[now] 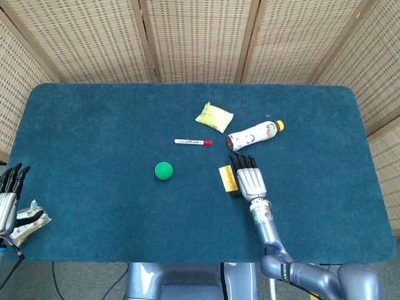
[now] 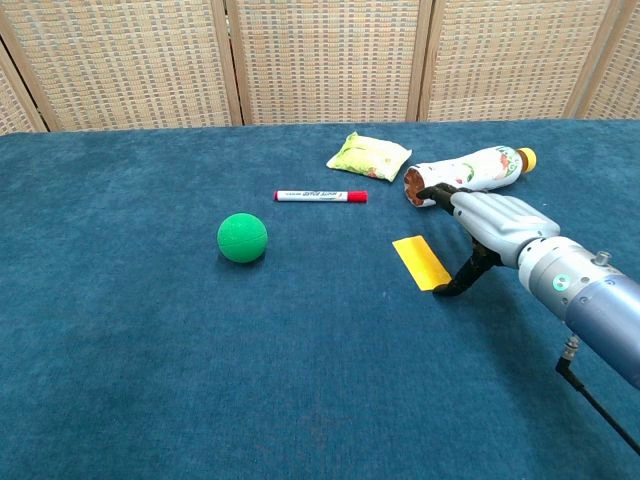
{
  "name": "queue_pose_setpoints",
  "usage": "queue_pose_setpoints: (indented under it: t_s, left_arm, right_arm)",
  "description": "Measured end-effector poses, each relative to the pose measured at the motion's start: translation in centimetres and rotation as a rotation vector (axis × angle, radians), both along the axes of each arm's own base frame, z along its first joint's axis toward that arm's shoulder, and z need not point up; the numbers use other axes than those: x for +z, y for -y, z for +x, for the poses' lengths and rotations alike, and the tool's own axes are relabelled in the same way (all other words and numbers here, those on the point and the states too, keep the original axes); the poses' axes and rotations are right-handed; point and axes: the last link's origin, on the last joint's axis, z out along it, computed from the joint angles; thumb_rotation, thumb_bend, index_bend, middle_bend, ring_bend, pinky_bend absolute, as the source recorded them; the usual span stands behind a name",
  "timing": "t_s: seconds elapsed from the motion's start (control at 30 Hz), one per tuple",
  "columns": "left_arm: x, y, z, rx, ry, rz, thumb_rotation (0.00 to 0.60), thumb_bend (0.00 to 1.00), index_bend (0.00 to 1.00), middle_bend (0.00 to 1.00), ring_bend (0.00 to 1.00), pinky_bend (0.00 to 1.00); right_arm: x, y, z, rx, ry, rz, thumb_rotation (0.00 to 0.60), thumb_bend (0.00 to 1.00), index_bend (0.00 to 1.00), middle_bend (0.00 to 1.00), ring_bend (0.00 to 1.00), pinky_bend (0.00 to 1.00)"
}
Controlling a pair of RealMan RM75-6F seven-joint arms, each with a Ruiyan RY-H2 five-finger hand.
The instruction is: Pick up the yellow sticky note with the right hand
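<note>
The yellow sticky note (image 1: 227,179) (image 2: 421,262) lies flat on the blue table, right of centre. My right hand (image 1: 248,177) (image 2: 487,222) hovers just to its right, palm down and fingers spread, holding nothing. Its thumb (image 2: 458,280) points down and touches the cloth right beside the note's near right corner. My left hand (image 1: 7,192) sits at the table's near left edge with its fingers apart and nothing in it; only the head view shows it.
A green ball (image 1: 164,170) (image 2: 242,237) lies left of the note. A red marker (image 1: 192,142) (image 2: 320,196), a yellow snack bag (image 1: 214,117) (image 2: 369,155) and a lying bottle (image 1: 254,135) (image 2: 466,173) sit behind. A wrapped snack (image 1: 28,222) lies by my left hand.
</note>
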Motion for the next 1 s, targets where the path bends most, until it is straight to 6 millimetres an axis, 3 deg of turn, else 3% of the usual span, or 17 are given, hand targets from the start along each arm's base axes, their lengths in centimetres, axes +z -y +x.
queue_pose_setpoints:
  t_s: [0.23,0.4,0.77,1.0]
  left_arm:
    - [0.1,0.0,0.0,-0.001,0.004,0.002,0.6,0.13,0.0,0.0,0.0,0.09]
    - [0.0,0.0,0.1,-0.002,0.005,-0.001,0.6,0.13,0.0,0.0,0.0,0.09]
    - [-0.1,0.1,0.2,-0.008,0.006,-0.004,0.6,0.13,0.0,0.0,0.0,0.09]
    - [-0.1,0.2,0.3,-0.013,0.007,-0.004,0.6,0.13,0.0,0.0,0.0,0.09]
  right_arm:
    - [-0.2,0.2,-0.1,0.024,0.024,-0.062,0.6,0.4,0.06,0.0,0.0,0.0]
    - [0.1,0.2,0.3,0.052,0.054,-0.101,0.6,0.44,0.06,0.0,0.0,0.0]
    - [1.6,-0.3,1.1,0.103,0.101,-0.156,0.6,0.44,0.07,0.0,0.0,0.0]
    - [2.8,-1.3,1.3,0.119,0.121,-0.172,0.6,0.36,0.07,0.0,0.0,0.0]
